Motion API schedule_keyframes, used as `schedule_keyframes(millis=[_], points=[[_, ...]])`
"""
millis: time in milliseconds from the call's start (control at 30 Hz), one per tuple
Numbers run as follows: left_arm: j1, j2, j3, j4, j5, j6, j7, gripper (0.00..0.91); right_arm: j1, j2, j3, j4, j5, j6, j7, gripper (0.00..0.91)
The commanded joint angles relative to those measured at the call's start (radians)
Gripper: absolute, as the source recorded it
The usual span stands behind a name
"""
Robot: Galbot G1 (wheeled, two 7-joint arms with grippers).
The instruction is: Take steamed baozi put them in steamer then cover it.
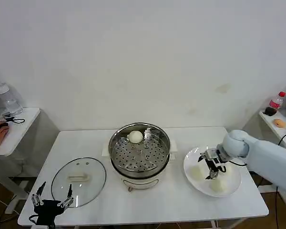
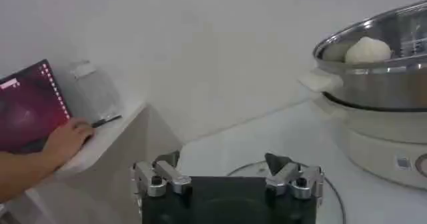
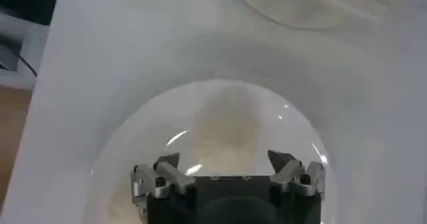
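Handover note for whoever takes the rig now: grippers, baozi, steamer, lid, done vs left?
Right gripper: open, low over the white plate among the baozi, holding nothing.
Left gripper: open, idle at the table's front-left corner by the cover.
Steamer: mid-table, uncovered, one baozi on its tray.
Plate: I count three baozi; one lies left of the gripper, another nearer the front.
Cover lies flat on the table left of the steamer.
Left: move the plate's baozi, then cover.
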Motion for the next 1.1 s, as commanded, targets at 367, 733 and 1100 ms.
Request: schedule_keyframes(millis=[367,733,1100], points=[[-0.004,-0.001,-0.002,0.007,-0.002,0.000,-0.001,0.907,-0.035,0.068,0.018,-0.067,-0.030,-0.014,0.001,0.826],[-0.002,-0.004,-0.002,0.005,-0.001,0.000,-0.002,0.907,-0.036,0.060,0.023,-0.067,-0.030,-0.016,-0.008,0.655],[-0.003,-0.003,0.001,-0.004,0.000,0.002,-0.002,0.907,-0.002,0.036,0.026,-0.043,-0.018,-0.015,-0.016,0.574]])
